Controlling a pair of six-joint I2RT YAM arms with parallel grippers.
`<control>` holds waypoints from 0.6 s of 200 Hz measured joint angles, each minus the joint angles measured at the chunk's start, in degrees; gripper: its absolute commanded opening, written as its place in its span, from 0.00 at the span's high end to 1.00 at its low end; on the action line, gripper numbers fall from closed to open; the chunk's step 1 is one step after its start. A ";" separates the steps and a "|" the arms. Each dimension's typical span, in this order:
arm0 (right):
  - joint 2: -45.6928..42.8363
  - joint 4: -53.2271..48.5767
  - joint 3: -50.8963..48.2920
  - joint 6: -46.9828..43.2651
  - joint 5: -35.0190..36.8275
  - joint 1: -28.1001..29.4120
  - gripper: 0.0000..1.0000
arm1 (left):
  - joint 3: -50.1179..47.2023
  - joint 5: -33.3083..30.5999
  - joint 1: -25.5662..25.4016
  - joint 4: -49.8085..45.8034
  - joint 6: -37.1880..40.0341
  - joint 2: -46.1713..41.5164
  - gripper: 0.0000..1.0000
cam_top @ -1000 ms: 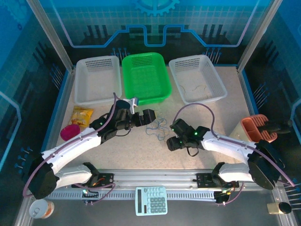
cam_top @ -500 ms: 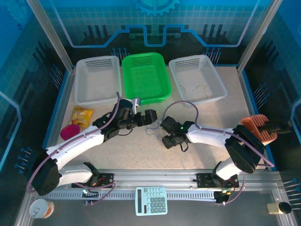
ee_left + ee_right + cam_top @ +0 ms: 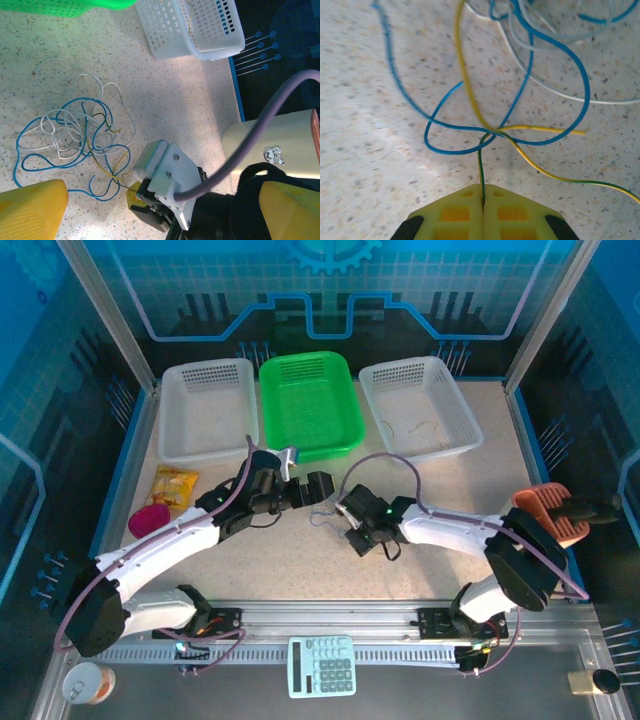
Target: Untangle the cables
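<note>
Draw right hand (image 3: 482, 196), pinched shut on 1 yellow-green strand (image 3: 481, 167), slowly away from green plastic basket (image 3: 308, 410); hover over thin blue, white and yellow cables (image 3: 75, 127), lying just before that basket, with wide-spread left hand (image 3: 317, 488).

Speckled tabletop (image 3: 300, 560) enclosed by blue patterned walls (image 3: 400, 280).

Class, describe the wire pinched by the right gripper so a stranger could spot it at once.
In front of the green basket lies a tangle of cables. The right gripper is shut on one strand: yellow-green, unlike its blue and white neighbours.
</note>
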 measured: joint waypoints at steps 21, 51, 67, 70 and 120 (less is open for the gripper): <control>-4.87 -0.15 0.00 -1.66 -4.79 -1.64 1.00 | 0.00 0.02 0.02 0.02 -0.94 0.00 0.01; -11.72 -0.13 0.02 -2.62 -15.28 -6.84 1.00 | 0.00 0.04 0.02 0.11 -1.22 0.00 0.01; -14.69 0.04 0.13 -2.45 -20.70 -9.55 1.00 | 0.00 0.04 0.02 0.11 -1.20 0.00 0.01; -15.10 0.17 0.13 -2.43 -21.75 -10.01 1.00 | 0.00 0.04 0.00 0.13 -1.20 0.00 0.01; -20.06 4.50 0.17 2.91 -33.14 -16.63 1.00 | 0.11 0.26 0.00 0.61 -1.20 0.02 0.01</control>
